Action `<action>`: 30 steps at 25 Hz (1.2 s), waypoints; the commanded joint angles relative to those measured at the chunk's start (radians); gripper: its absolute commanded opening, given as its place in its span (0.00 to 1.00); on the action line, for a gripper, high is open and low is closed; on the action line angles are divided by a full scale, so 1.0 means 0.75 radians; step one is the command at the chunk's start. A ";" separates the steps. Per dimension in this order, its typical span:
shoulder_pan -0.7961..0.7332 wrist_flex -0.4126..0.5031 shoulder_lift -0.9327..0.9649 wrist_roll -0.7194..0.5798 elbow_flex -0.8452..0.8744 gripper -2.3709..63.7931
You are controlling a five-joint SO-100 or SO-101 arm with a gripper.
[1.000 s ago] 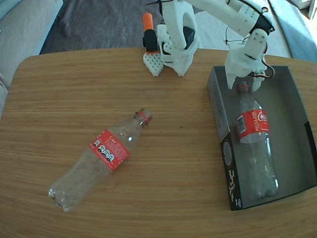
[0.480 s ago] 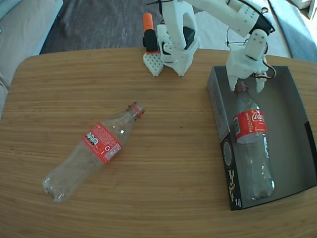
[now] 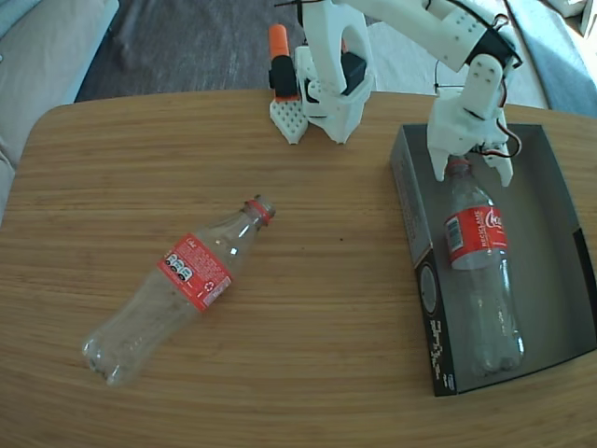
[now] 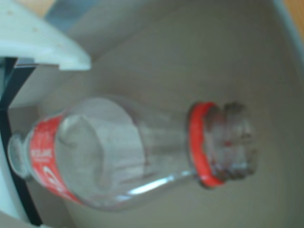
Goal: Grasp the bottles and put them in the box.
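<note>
We see our end effector spread apart, straddling the neck of one Coca-Cola bottle lying inside the box; the other Coca-Cola bottle lies on the desk, well apart.

Fixed view: high above the near edge of the surface, looking steeply down and toward the far edge, where the arm base stands; most of the surface in frame, floor beyond. Wrist view: rides on the arm, very close, aimed down into the box, slightly blurred. Shared part: far end of the box by the right edge, with the neck of the bottle inside it.
</note>
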 commanded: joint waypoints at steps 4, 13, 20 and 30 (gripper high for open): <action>0.070 0.127 0.031 -0.010 -0.202 0.73; 0.290 0.331 0.031 -0.010 -0.546 0.73; 0.520 0.503 0.031 -0.010 -0.540 0.73; 1.062 0.524 0.031 -0.022 -0.403 0.73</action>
